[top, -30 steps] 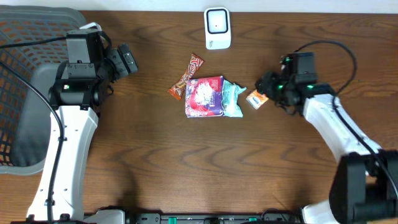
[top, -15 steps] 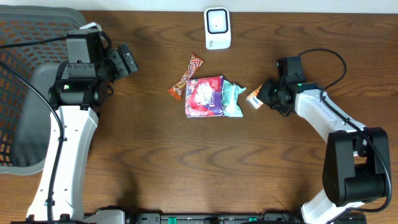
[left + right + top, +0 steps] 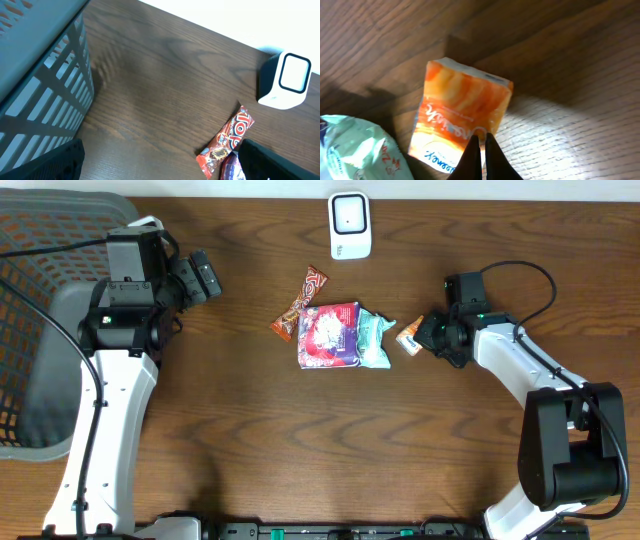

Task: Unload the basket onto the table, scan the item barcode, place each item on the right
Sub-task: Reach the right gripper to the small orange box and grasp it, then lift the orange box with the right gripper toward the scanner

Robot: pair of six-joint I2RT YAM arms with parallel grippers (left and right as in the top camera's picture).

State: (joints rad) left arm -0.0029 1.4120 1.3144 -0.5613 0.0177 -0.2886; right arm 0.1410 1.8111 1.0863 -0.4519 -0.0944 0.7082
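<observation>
White links (image 3: 100,410), black joints (image 3: 130,265), cables (image 3: 535,272); dark right end effector (image 3: 482,142).

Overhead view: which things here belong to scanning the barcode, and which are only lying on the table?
Belongs to the job: scanner; orange packet; right gripper, shut just over the packet.

Just lying about: candy bar; purple packet; green packet; basket; left gripper, open and holding nothing.

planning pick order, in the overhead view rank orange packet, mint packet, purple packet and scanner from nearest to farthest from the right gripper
1. orange packet, at the right gripper
2. mint packet, next along
3. purple packet, mid-table
4. scanner, far edge
</observation>
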